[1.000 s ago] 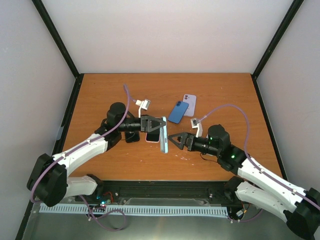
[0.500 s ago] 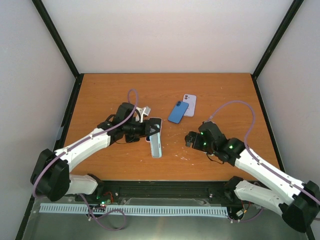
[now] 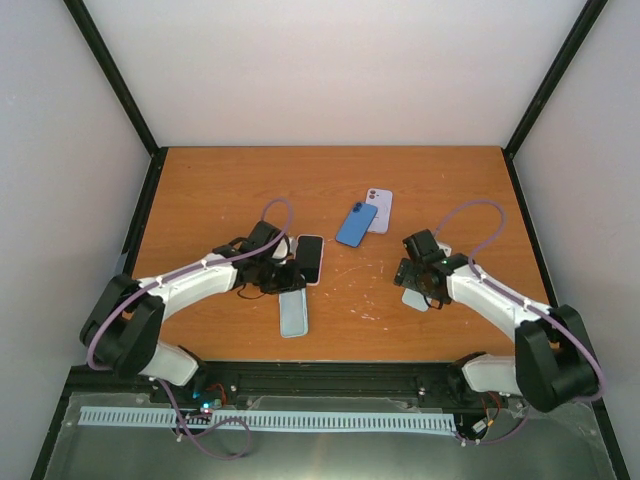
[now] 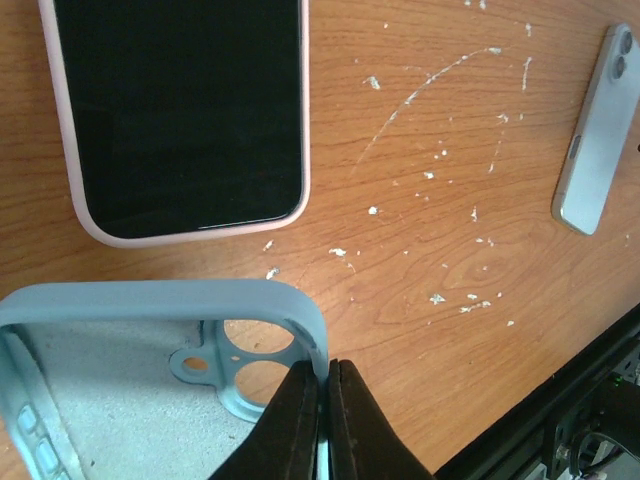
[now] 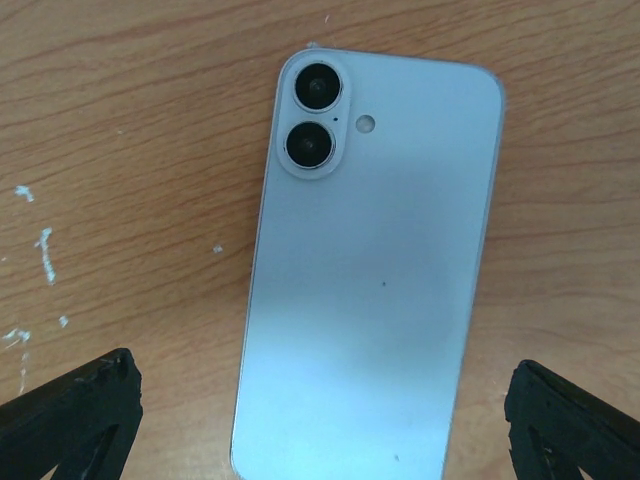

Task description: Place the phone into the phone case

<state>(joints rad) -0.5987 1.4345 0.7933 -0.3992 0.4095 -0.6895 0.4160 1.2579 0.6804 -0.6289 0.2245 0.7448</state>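
left gripper: black fingers pressed together, pinching the camera-end rim of the light blue soft phone case
case position: 7 o'clock of table centre, open side up, wood seen through the camera cutout; lying flat or lifted slightly, cannot tell
right gripper: spread wide, holding nothing, one black finger at each side of the phone's lower end, no contact seen
pale blue glass-backed phone: 4 o'clock of table centre, face down on the wood, two camera lenses up, lens end at 12 o'clock in the right wrist view; well apart from the case
black-screened phone in pink cover: screen up, near table centre, just at 12 o'clock of the light blue case, not touching it
bright blue phone: 1 o'clock of table centre, back up, tilted
lavender phone: just at 2 o'clock of the bright blue one; touching or overlapped, cannot tell
orange-brown wooden table: white scuff marks between pink-covered phone and pale blue phone
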